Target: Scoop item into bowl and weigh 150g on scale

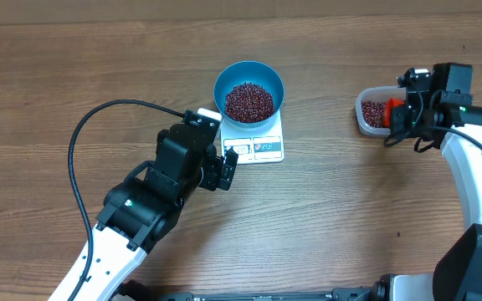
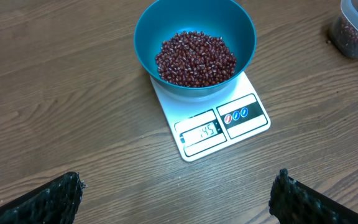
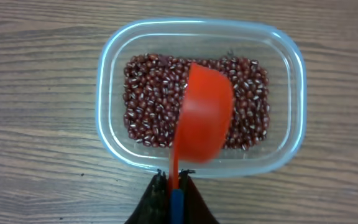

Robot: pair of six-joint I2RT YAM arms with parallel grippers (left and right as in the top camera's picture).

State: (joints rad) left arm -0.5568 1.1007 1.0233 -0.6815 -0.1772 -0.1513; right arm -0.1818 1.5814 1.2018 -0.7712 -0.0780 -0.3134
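Closest, the right pincer (image 3: 173, 198) clamps the red scoop (image 3: 205, 112) by its handle over beans (image 3: 148, 106) in the clear tub (image 3: 107, 81). Beyond, the left pincer (image 2: 176, 194) gapes empty before the bowl (image 2: 145, 37) on the scale (image 2: 247, 118), which seemingly reads 145. A small top-up scoop looks next.

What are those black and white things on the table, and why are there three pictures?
They are two robot arms. One picture looks down from above. The other two come from small cameras on each arm's wrist. On the wooden table, a blue bowl of red beans sits on a white scale. Its screen seems to read 145. A clear tub holds more beans. The right gripper pinches the handle of a red scoop over the tub. The left gripper is open and holds nothing.
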